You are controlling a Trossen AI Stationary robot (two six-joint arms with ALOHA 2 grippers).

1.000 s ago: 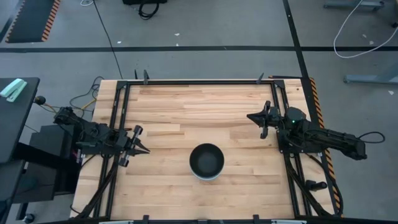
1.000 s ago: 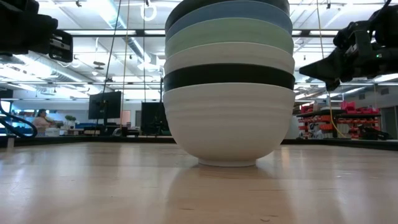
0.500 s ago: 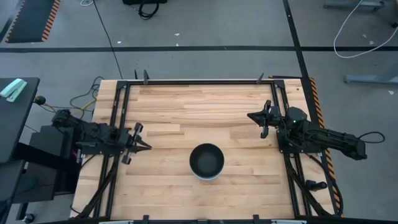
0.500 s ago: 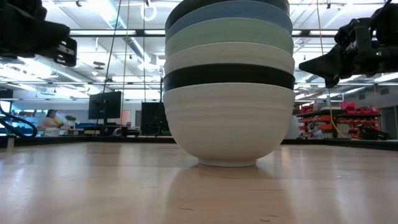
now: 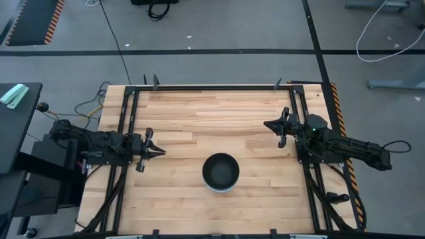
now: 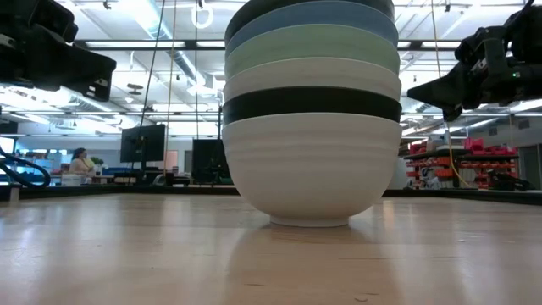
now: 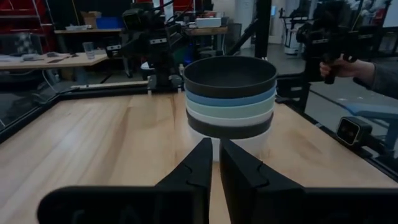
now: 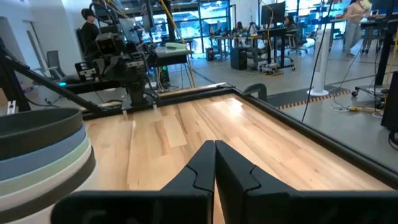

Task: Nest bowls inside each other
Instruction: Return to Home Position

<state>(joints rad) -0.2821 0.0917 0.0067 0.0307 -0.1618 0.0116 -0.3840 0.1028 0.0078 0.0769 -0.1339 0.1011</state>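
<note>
The bowls stand nested in one stack near the table's front middle. From the bottom up they are white, black, white, mint green, blue and black. The lowest white bowl rests by its foot on the wood. My left gripper hovers shut at the table's left side, level, pointing toward the stack and well short of it. My right gripper hovers shut at the table's right side, farther back. It points level across the table, and the stack lies off to one side of it.
Black metal rails run along the table's left, right and far edges. Bare wood lies all round the stack. Beyond the table, a person's hand holds a dark device. Desks and monitors fill the room behind.
My left gripper has swung toward the table's far edge. It has turned from slanting toward the near edge until it points across the table to the right. The stack and my right gripper have kept still.
</note>
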